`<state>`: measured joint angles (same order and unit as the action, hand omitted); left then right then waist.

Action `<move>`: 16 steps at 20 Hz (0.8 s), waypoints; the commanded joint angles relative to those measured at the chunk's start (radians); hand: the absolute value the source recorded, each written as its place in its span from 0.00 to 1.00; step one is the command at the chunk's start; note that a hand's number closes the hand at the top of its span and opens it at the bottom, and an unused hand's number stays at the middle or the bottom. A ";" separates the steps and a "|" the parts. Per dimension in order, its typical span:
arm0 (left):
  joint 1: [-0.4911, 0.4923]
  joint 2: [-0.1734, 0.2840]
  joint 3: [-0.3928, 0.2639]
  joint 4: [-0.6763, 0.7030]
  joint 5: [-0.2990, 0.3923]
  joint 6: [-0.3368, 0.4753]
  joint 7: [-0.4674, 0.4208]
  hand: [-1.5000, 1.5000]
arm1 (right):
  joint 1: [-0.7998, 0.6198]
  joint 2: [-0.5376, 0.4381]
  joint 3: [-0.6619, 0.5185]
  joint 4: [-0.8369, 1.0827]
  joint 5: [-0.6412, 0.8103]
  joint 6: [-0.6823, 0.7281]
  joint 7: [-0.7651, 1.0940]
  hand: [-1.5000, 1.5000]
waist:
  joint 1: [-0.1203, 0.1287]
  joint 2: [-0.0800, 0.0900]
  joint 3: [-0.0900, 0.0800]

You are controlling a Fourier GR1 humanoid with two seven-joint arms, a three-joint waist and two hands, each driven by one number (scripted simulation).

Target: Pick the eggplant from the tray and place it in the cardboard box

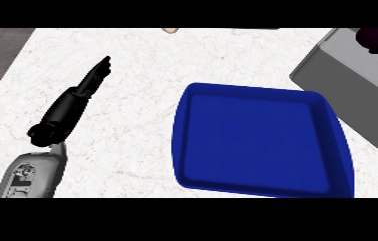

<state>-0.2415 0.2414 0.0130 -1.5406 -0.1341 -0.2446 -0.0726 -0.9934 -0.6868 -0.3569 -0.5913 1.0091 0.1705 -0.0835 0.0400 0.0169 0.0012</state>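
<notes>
- Blue tray [258, 140], right of the left hand: holds nothing; eggplant already out.
- Grey box [336, 70], far right of that hand: dark purple shape [368, 36] at its top edge, probably the eggplant.
- Left hand [77, 97]: fingers straight, holding nothing, resting.
- Right hand: out of view.

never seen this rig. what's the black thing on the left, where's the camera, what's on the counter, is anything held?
The one picture is taken from the robot's head, looking steeply down at a white marbled counter. The black thing is the robot's left hand on a grey forearm, fingers straight, holding nothing. The right hand does not show. On the counter lies a blue tray, which looks empty. At the upper right is a grey box-like thing, cut by the edge, with something dark purple at its top; that may be the eggplant, but too little shows to tell. A small pale object lies at the far edge.
</notes>
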 commanded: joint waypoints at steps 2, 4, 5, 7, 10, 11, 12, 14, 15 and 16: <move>-0.001 0.003 0.001 0.012 -0.005 -0.006 -0.023 0.50 | -0.057 -0.115 0.013 0.196 0.033 0.105 -0.074 1.00 | 0.017 0.007 0.001; -0.043 0.025 0.028 -0.007 0.037 -0.039 0.029 0.50 | -0.013 -0.131 0.036 0.231 0.050 0.118 -0.151 1.00 | 0.011 0.005 0.001; 0.001 -0.011 -0.014 -0.005 -0.016 0.004 -0.015 0.50 | -0.017 -0.149 0.054 0.254 0.071 0.145 -0.153 1.00 | 0.017 0.008 0.001; -0.001 -0.015 -0.010 0.009 -0.003 -0.006 -0.023 0.50 | -0.038 -0.146 0.059 0.302 0.088 0.139 -0.124 1.00 | 0.020 0.009 0.001; 0.006 -0.023 -0.022 -0.080 0.006 -0.006 0.040 0.50 | -0.027 -0.144 0.072 0.351 0.089 0.217 -0.201 0.00 | 0.030 0.004 0.003; -0.009 -0.046 -0.043 -0.053 -0.038 0.032 0.045 0.50 | -0.030 -0.173 0.074 0.346 0.084 0.242 -0.286 0.00 | 0.013 0.003 0.003; 0.036 -0.015 -0.016 -0.057 -0.003 -0.006 0.021 0.50 | -0.008 -0.153 0.073 0.356 0.083 0.209 -0.310 0.00 | 0.017 0.003 0.002; 0.004 -0.014 -0.010 -0.015 -0.016 0.002 -0.013 0.50 | -0.020 -0.169 0.045 0.362 0.053 0.217 -0.400 0.00 | 0.014 0.008 0.003; -0.008 -0.030 -0.027 -0.014 -0.026 0.010 0.021 0.50 | -0.050 -0.184 0.032 0.363 0.039 0.246 -0.415 0.00 | 0.011 0.007 0.003; -0.014 -0.011 -0.012 -0.030 -0.007 -0.011 0.019 0.50 | -0.044 -0.152 -0.010 0.358 -0.003 0.193 -0.426 0.00 | 0.011 0.004 0.003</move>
<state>-0.2403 0.2239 -0.0034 -1.5684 -0.1455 -0.2456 -0.0616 -1.0241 -0.8463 -0.3186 -0.2496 1.0582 0.3741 -0.4165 0.0545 0.0227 0.0040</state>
